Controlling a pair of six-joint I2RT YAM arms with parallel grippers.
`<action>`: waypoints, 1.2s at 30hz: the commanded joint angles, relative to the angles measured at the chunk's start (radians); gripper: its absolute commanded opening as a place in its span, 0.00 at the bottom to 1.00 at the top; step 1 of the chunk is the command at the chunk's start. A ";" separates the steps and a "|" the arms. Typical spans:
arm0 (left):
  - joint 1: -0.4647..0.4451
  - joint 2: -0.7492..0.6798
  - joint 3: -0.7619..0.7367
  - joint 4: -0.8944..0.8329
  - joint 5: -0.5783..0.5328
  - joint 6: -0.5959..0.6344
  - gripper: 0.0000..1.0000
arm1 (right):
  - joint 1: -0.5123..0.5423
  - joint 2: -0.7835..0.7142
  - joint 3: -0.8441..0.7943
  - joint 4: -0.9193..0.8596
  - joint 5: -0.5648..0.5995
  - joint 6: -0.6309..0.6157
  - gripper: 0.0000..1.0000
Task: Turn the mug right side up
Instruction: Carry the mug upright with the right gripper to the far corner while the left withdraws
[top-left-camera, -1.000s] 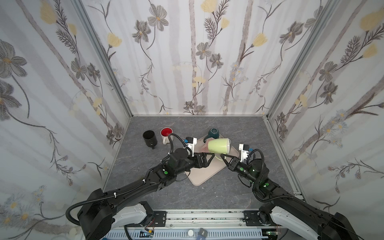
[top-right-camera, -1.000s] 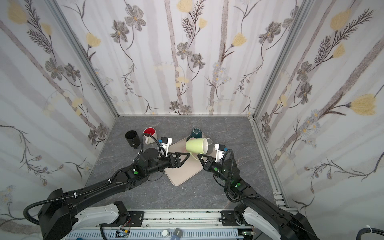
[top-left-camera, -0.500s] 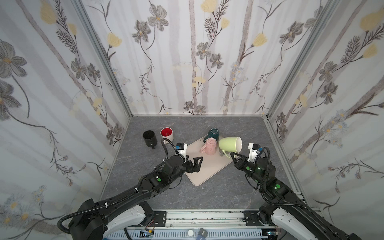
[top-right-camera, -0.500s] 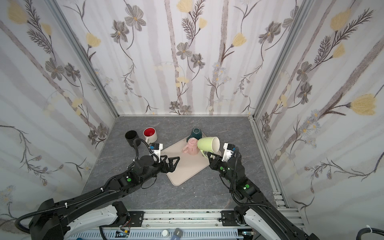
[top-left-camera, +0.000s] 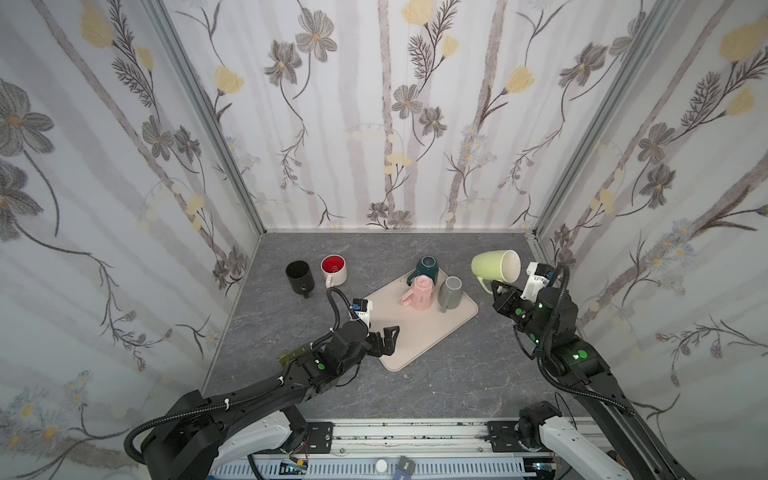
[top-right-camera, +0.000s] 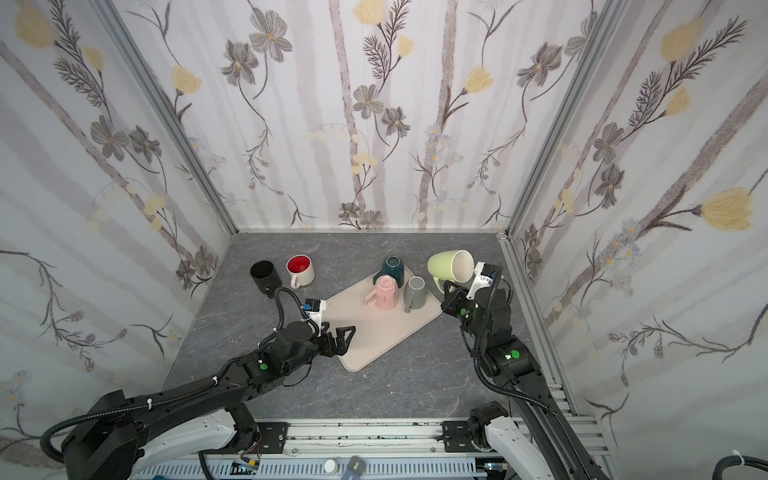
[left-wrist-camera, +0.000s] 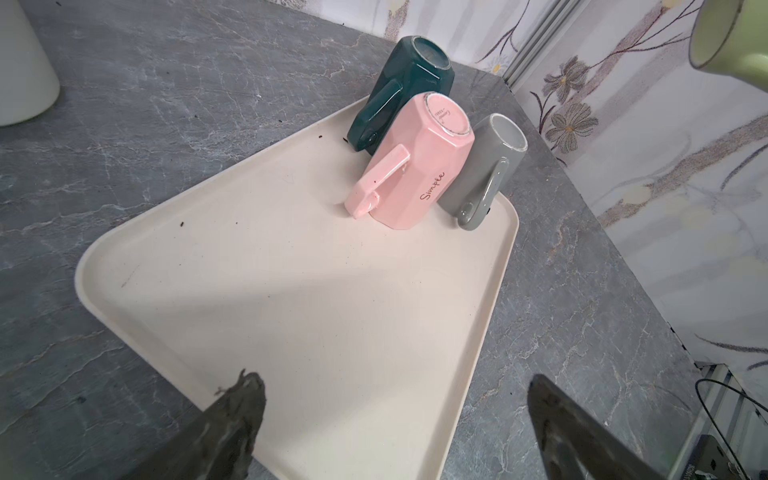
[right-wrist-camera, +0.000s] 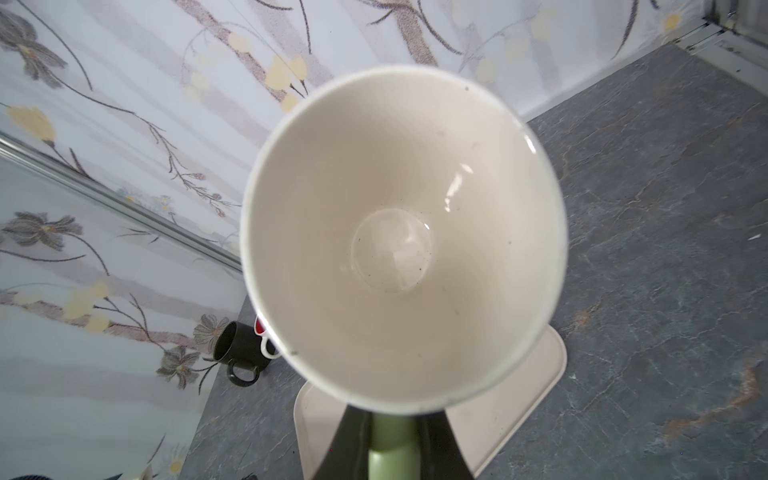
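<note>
Right wrist view: green mug (right-wrist-camera: 403, 241) sideways, clamped by its handle in right claw (right-wrist-camera: 392, 446); left claw (top-left-camera: 386, 343) apart, well away.

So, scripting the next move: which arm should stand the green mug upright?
Right: the right gripper is shut on the green mug by its handle, holding it sideways aloft. The left gripper is open and empty.

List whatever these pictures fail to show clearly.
- Right wrist view: the green mug fills the frame, hiding most of the red-lined mug and much of the tray.
- Same view: the right hand gripping its handle is cut off by the bottom edge.
- Left wrist view: print on the base of the pink mug is too small to read.
</note>
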 joint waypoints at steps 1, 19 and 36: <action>0.001 -0.009 -0.004 0.046 -0.032 -0.014 1.00 | -0.046 0.029 0.061 0.048 -0.004 -0.060 0.00; 0.002 -0.016 -0.014 0.048 -0.043 -0.021 1.00 | -0.292 0.278 0.242 0.015 0.163 -0.197 0.00; 0.002 -0.001 -0.011 0.046 -0.047 -0.020 1.00 | -0.383 0.443 0.257 0.030 0.195 -0.212 0.00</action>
